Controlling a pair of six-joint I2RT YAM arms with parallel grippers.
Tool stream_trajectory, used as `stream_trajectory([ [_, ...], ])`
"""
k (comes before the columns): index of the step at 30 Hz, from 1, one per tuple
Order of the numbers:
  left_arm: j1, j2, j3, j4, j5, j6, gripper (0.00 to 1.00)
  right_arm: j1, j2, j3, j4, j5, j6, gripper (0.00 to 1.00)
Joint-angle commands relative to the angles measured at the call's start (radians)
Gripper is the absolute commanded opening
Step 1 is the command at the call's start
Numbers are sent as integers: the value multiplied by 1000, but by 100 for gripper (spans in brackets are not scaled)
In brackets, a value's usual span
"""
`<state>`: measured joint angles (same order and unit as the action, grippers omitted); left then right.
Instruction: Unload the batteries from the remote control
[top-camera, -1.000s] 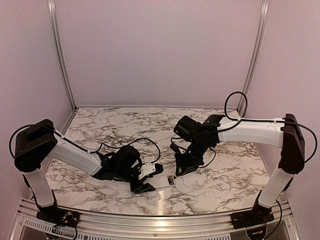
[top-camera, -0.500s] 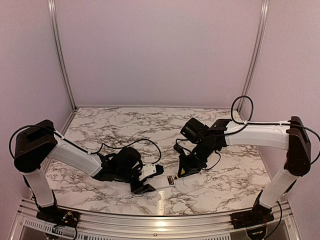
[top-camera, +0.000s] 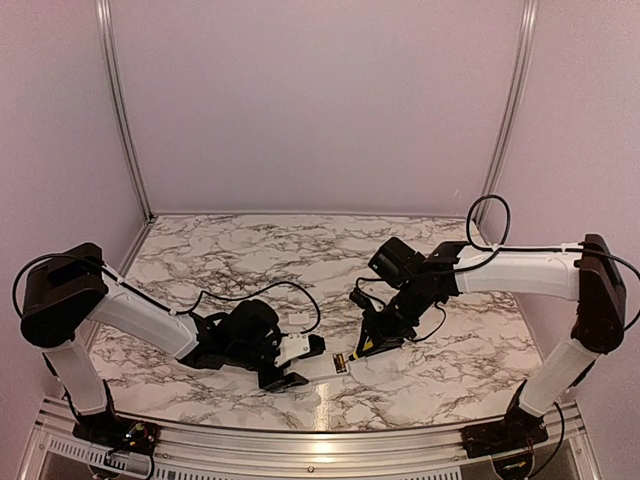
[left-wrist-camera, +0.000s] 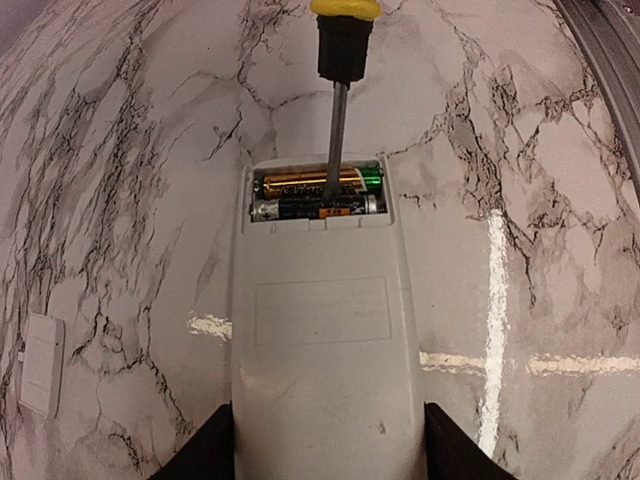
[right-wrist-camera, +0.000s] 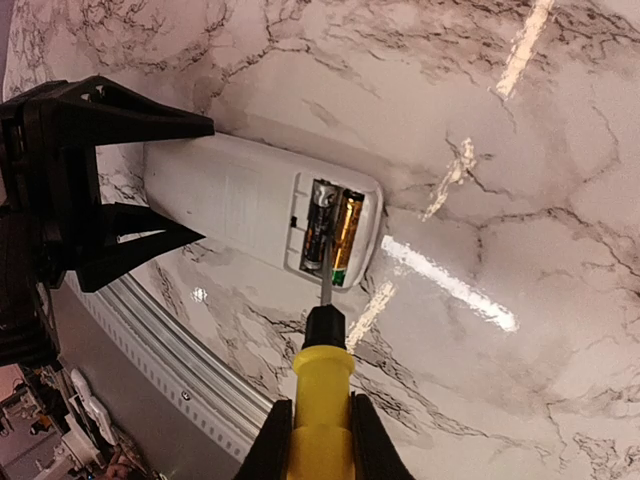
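Note:
The white remote control (left-wrist-camera: 320, 330) lies back-up on the marble, its battery recess uncovered at the far end. My left gripper (left-wrist-camera: 328, 425) is shut on its near end, one finger on each long side. Two batteries (left-wrist-camera: 310, 195) lie side by side in the recess, one gold and one dark; in the right wrist view the batteries (right-wrist-camera: 333, 230) show the same way. My right gripper (right-wrist-camera: 320, 435) is shut on a yellow-handled screwdriver (right-wrist-camera: 322, 385). The screwdriver (left-wrist-camera: 336, 120) shaft reaches into the recess, tip between the batteries. From above, the remote control (top-camera: 318, 355) lies between the left gripper (top-camera: 290, 362) and the right gripper (top-camera: 372, 338).
A small white cover plate (left-wrist-camera: 40, 365) lies flat on the marble behind the remote. The aluminium rail (top-camera: 320, 440) runs along the table's near edge, close to the remote, and the rail (right-wrist-camera: 200, 365) passes just below it.
The right gripper has tilted a little and its wrist has drifted right, the screwdriver tip staying at the remote's end. The left gripper with the remote has shifted slightly toward the near edge.

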<state>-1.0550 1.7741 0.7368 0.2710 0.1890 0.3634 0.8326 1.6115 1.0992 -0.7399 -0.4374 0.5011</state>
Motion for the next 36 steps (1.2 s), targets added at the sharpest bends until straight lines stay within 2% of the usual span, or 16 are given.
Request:
stream_trajectory([
  [1,-7,-33,-9,121,-43,4,0,8,2,-10,8,-46,-16,0],
  [9,-7,-29,6,161,-19,-94,0,8,11,-7,15,-45,-13,0],
  [13,-7,-36,3,178,-52,-114,0,8,11,-10,20,-45,-9,0],
  [15,-10,-22,13,151,-48,-80,0,8,14,-11,23,-46,-9,0],
  [28,-14,-44,-66,295,-35,13,0,7,19,-19,32,-54,-28,0],
  [36,-14,-72,-130,391,-43,99,0,-20,-24,-57,100,-117,-23,0],
])
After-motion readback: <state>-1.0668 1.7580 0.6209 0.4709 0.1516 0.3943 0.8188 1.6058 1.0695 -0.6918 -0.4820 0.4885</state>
